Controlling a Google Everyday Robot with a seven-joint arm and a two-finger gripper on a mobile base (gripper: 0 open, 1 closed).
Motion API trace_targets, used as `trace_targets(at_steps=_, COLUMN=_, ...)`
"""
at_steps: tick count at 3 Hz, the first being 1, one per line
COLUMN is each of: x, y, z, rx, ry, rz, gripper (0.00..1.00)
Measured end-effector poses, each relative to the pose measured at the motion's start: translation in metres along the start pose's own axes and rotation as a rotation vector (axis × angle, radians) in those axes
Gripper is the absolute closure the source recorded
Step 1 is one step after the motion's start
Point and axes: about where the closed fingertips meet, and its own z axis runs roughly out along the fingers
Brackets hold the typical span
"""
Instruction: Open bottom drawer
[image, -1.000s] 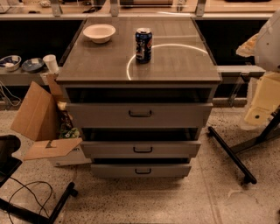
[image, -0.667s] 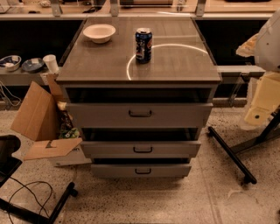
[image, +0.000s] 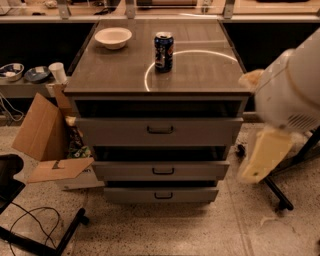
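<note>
The grey cabinet (image: 160, 75) stands in the middle with three drawer fronts. The bottom drawer (image: 200, 195) is the lowest and narrowest front, with a small dark bar handle (image: 163, 195) at its centre. Its front stands upright with a dark gap above it, and no tray interior shows. My arm (image: 287, 95) is a large white bulk at the right, with a cream link (image: 262, 152) hanging down beside the cabinet's right side, level with the middle drawer (image: 200, 170). The gripper itself shows in this view.
A white bowl (image: 113, 37) and a dark soda can (image: 163, 51) stand on the cabinet top. An open cardboard box (image: 47, 137) sits left of the cabinet. A black chair base and cable (image: 35, 232) lie on the floor at lower left. A black stand leg (image: 277, 192) is at the right.
My arm has moved in from the right edge toward the cabinet and now fills much more of the right side. The drawers, bowl and can have not moved.
</note>
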Motion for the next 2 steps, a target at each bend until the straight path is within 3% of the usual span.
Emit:
trace_targets(at_steps=1, x=-0.024, y=0.035, z=0.056, rx=-0.005, ry=-0.035, rz=-0.031, gripper=0.0)
trace_targets(at_steps=2, x=-0.025, y=0.071, z=0.13, rx=-0.064, ry=-0.034, rz=-0.028, gripper=0.0)
